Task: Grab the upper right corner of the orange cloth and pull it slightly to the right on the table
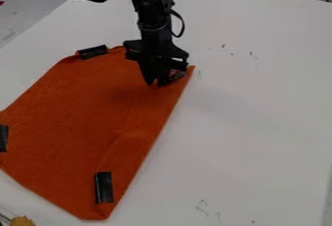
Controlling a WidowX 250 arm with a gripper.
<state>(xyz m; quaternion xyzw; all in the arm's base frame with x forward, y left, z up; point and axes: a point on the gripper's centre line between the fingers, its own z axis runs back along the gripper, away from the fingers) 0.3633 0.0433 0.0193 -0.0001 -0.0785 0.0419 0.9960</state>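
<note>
The black gripper [156, 83] hangs from the top of the camera view, its tips down at the upper right part of an orange cloth [84, 123], close to the cloth's right edge. The cloth lies mostly flat on the white table, with faint creases running through its lower right half. Black strips lie on it: one strip [92, 52] at the top edge, another [104, 187] near the bottom corner and a third [3, 138] at the left edge. Whether the gripper pinches the cloth cannot be made out.
The white table [259, 104] extends right of the cloth, with small dark marks on its surface. A yellowish-brown object [22, 221] is at the bottom left corner. Dark items stand beyond the table's far edge at the top right.
</note>
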